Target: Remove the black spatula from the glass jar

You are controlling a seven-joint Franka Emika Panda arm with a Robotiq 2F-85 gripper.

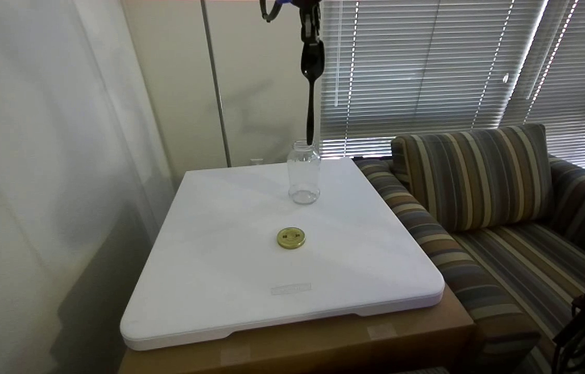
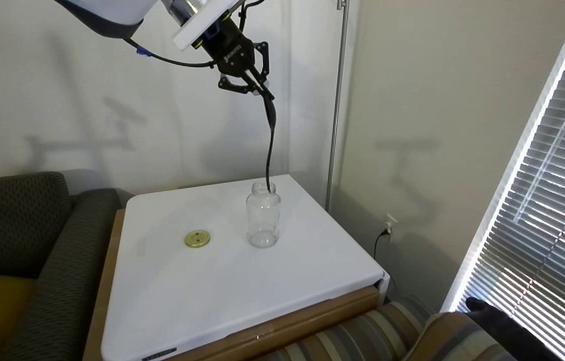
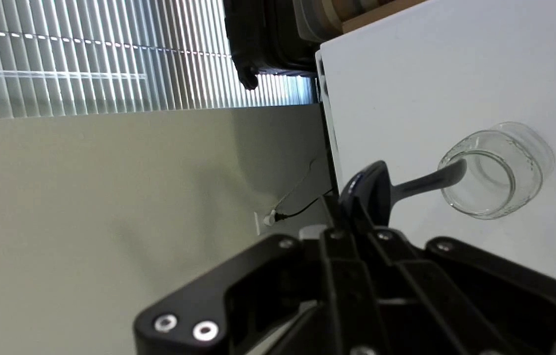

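The black spatula (image 1: 311, 96) hangs nearly upright, head up and handle down; it also shows in an exterior view (image 2: 271, 118) and the wrist view (image 3: 421, 186). My gripper (image 2: 264, 93) is shut on its rounded head, high above the table; its fingers also show in the wrist view (image 3: 344, 209). The clear glass jar (image 2: 263, 215) stands upright on the white table, also seen in an exterior view (image 1: 304, 176) and the wrist view (image 3: 514, 172). The handle's lower end overlaps the jar's mouth in every view. I cannot tell whether it is just inside or above the rim.
A yellowish round lid (image 1: 291, 238) lies flat on the white table (image 1: 209, 280), apart from the jar; it also shows in an exterior view (image 2: 197, 238). A striped sofa (image 1: 427, 249) stands along a table side. Walls and window blinds (image 1: 417, 67) are behind.
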